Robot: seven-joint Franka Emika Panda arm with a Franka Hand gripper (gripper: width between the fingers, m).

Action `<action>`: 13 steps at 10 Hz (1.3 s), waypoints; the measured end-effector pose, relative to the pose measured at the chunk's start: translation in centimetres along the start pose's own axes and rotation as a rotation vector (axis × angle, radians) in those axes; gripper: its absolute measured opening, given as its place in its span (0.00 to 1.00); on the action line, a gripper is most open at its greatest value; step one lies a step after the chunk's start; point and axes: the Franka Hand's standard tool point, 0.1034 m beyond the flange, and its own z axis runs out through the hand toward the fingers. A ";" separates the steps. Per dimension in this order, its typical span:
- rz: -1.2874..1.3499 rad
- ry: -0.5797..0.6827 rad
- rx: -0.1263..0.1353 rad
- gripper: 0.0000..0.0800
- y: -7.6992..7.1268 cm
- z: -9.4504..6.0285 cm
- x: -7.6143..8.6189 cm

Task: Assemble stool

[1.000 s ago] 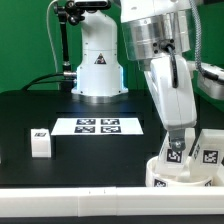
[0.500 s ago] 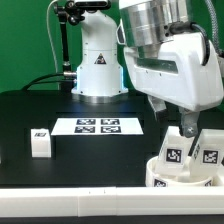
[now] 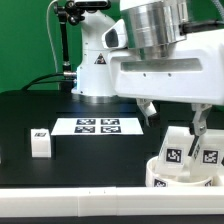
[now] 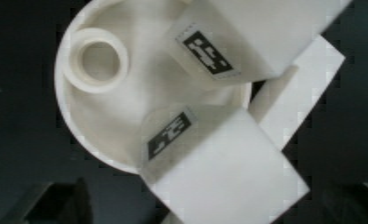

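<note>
The round white stool seat (image 3: pixel 162 176) lies at the exterior view's lower right. Two white tagged legs stand on it, one (image 3: pixel 173 154) beside the other (image 3: pixel 208 154). A third leg (image 3: pixel 40 142) stands alone on the black table toward the exterior view's left. My gripper (image 3: pixel 173 116) hangs open and empty just above the two legs, fingers (image 3: pixel 147 110) spread wide. In the wrist view the seat (image 4: pixel 110 90) with its round socket fills the frame. One tagged leg (image 4: pixel 216 160) lies across it close below the camera, and the other leg (image 4: pixel 302 92) sits beside it.
The marker board (image 3: pixel 97 126) lies flat mid-table in front of the robot base (image 3: pixel 97 68). A white strip (image 3: pixel 70 194) runs along the table's front edge. Black table surface lies between the lone leg and the seat.
The gripper has turned about its axis, from narrow side-on to broad face-on, and risen off the leg on the seat. Its fingers now stand apart above both legs.
</note>
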 end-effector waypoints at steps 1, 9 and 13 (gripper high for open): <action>-0.096 0.000 -0.002 0.81 -0.3 0.0 -0.3; -0.752 0.013 -0.030 0.81 -0.5 0.1 -0.4; -1.142 0.019 -0.062 0.81 -0.6 0.2 -0.4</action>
